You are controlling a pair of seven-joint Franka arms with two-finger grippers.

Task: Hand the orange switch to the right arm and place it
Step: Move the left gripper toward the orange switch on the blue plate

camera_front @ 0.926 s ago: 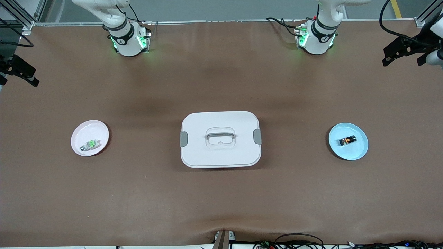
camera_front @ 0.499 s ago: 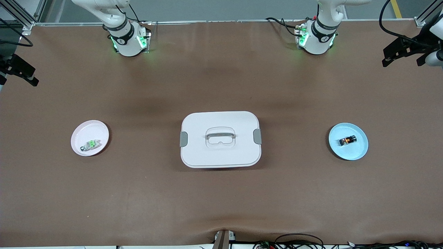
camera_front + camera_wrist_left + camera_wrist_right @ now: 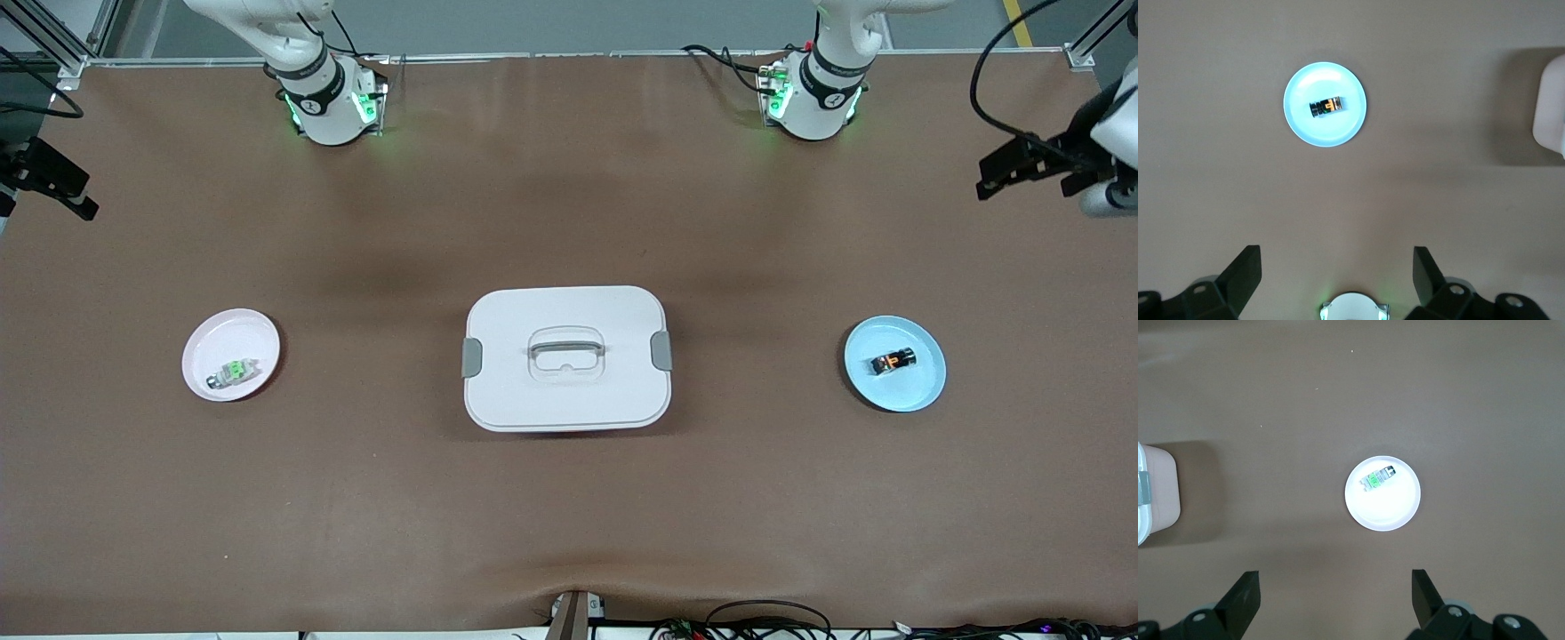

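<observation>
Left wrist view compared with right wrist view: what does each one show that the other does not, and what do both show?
Only the left wrist view shows the orange switch lying on the blue plate, with the open left gripper high above the table. Only the right wrist view shows the green-topped part on the white plate, under the open right gripper. Both show the brown table and an edge of the white lidded box. Neither gripper holds anything.
</observation>
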